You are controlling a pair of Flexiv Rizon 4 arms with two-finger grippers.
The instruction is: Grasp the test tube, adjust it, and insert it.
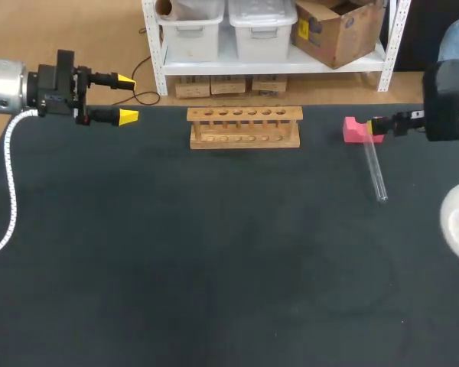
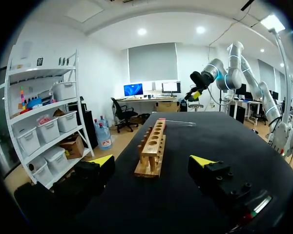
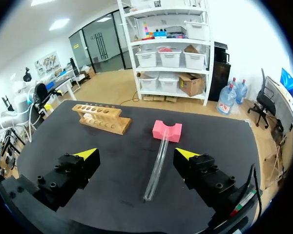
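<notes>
Our black table (image 1: 214, 267) carries the wooden rack (image 1: 245, 127) at its far edge; our left gripper (image 1: 126, 98) and right gripper (image 3: 136, 155) both stand released; the test tube (image 1: 375, 170) lies flat ahead of the right gripper, one end on the pink block (image 1: 358, 130).

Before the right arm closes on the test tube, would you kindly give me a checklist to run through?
1. The right gripper is open: ok.
2. The test tube lies ahead of its fingers, far end resting on the pink block: ok.
3. The wooden rack stands upright with free holes: ok.
4. The left gripper is open and apart from the rack: ok.
5. The tube is uncracked: cannot tell.
</notes>
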